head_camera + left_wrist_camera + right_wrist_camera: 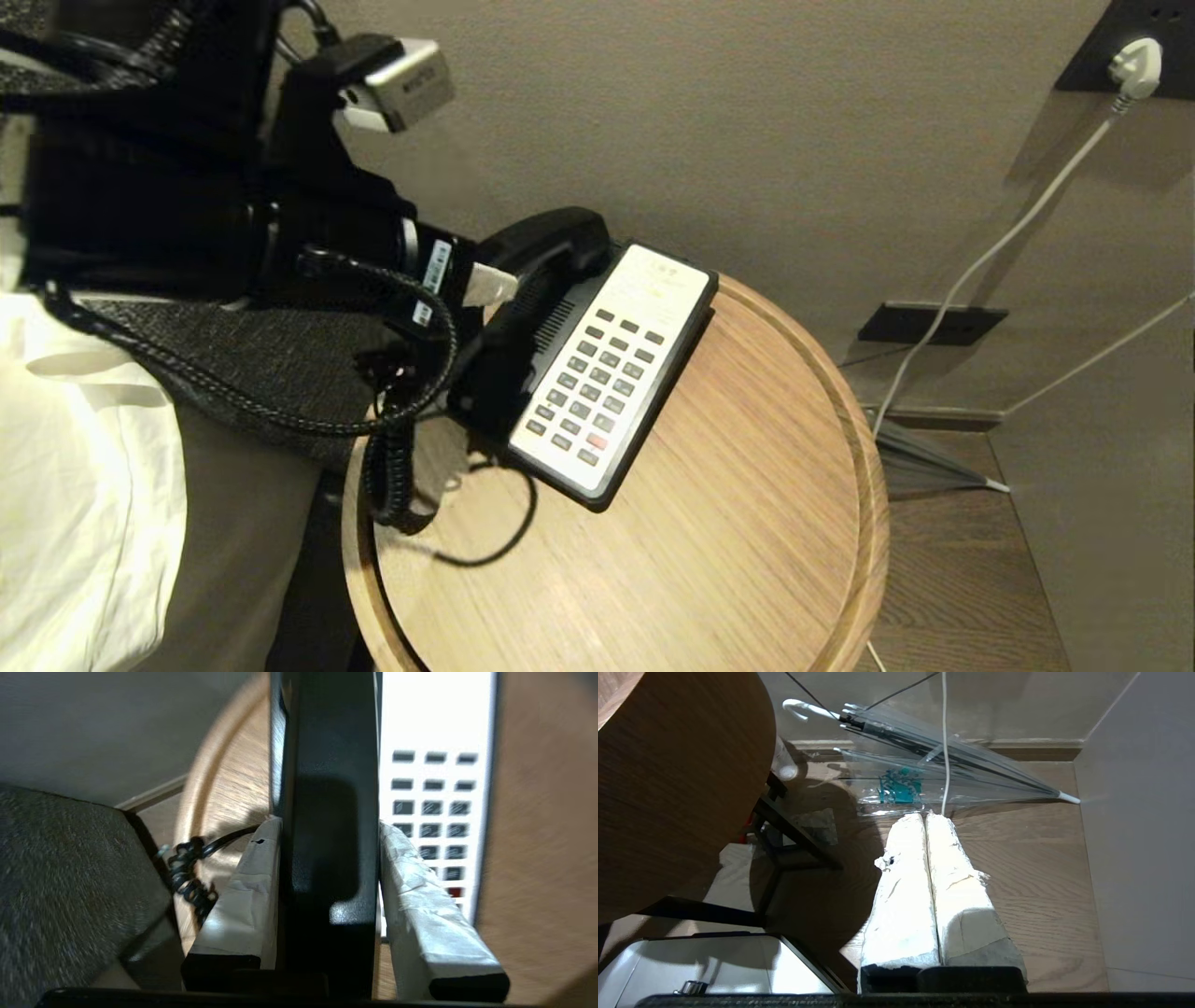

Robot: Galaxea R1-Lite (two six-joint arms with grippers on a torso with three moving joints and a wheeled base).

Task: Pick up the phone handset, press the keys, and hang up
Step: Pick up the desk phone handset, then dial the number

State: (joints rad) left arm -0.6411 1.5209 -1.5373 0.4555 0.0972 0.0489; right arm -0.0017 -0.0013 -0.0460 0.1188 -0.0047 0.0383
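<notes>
Slippage is the danger: left tool [327, 858] pinches the long matte-black plastic phone handset [327, 788] mid-shaft over its black-and-white phone base [611, 373]; black coiled cord [387, 467] behind could drag both off the table [747, 560].

Right tool [927, 826], pressed together, hangs parked.

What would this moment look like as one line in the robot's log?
left pincer: shut on long curved matte-black plastic phone handset | handset: on black-and-white phone base | right pincer: shut, parked

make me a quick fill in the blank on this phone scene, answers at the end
1. The left gripper is shut on the phone ____.
2. The phone base sits on a round ____ table.
3. The right gripper hangs over the floor with its fingers ____.
4. A clear ____ lies on the floor.

Answers: handset; wooden; shut; umbrella
</notes>
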